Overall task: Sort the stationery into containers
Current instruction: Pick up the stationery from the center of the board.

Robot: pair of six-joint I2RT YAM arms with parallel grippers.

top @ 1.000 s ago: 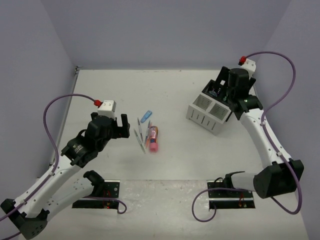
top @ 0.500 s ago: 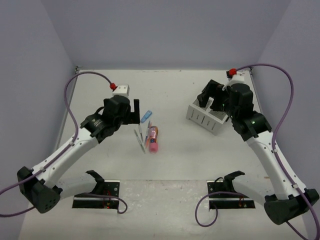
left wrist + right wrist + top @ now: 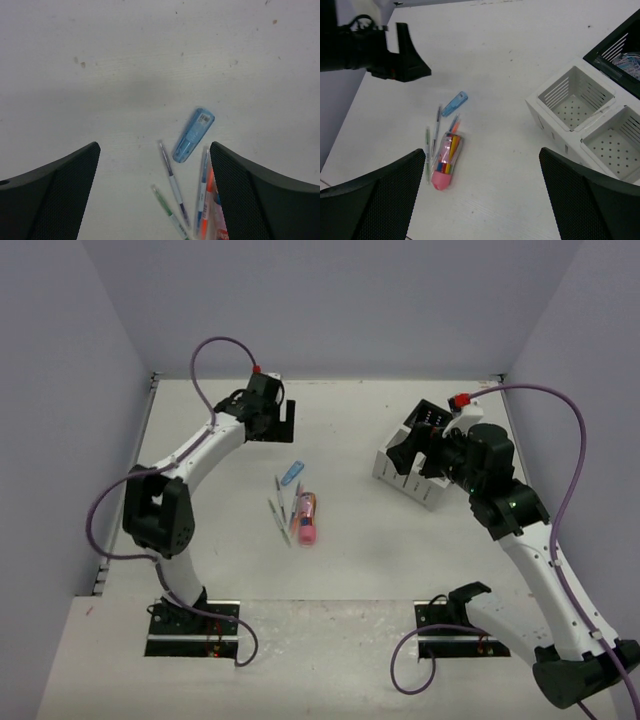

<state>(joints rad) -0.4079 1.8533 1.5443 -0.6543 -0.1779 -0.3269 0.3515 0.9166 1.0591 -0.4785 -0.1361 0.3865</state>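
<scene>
Arms moved: left gripper point(image 3: 283, 425) now beyond pens point(image 3: 283, 505) toward worktop's far edge, right gripper point(image 3: 481, 150) pulled back above organizer point(image 3: 410, 472); both apart, nothing picked.

Matt white speckled table point(image 3: 100, 60), translucent glossy blue plastic capsule point(image 3: 194, 135), slatted matt white plastic organizer point(image 3: 542, 122)
</scene>
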